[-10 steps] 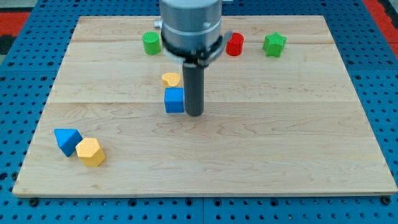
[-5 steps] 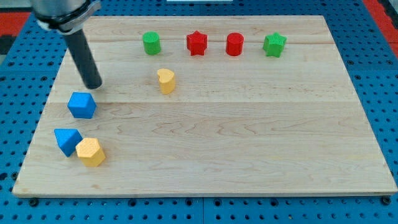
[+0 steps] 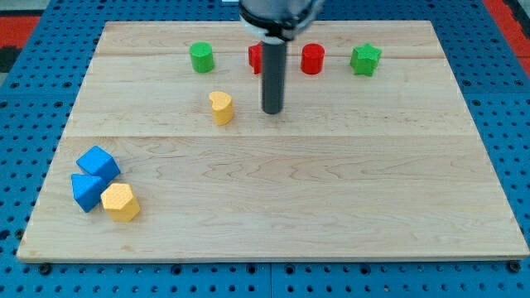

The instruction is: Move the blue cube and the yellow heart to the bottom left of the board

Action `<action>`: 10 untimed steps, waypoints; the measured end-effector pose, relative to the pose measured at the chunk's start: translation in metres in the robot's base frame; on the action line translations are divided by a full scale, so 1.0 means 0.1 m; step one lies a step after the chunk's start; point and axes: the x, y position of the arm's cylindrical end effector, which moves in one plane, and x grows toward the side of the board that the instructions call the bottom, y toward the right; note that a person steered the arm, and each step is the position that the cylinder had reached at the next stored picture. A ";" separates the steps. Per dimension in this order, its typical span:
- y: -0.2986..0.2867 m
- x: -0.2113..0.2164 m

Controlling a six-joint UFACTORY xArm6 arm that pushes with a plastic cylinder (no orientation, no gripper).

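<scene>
The blue cube (image 3: 98, 162) lies near the board's bottom left, touching a second blue block (image 3: 86, 191) and close to a yellow block (image 3: 121, 202). The yellow heart (image 3: 220, 108) stands in the upper middle of the board. My tip (image 3: 272, 111) rests on the board to the right of the yellow heart, a short gap apart from it. The rod rises toward the view's top and hides part of a red block.
Along the view's top stand a green cylinder (image 3: 201, 57), a red block (image 3: 256, 56) partly behind the rod, a red cylinder (image 3: 312, 59) and a green star (image 3: 365, 59). The wooden board (image 3: 331, 199) lies on a blue pegboard.
The blue cube moved from the middle to the bottom left beside the other blue block. The yellow heart shifted slightly. My tip went to the left side, then came back right of the heart.
</scene>
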 end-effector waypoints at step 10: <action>-1.41 0.93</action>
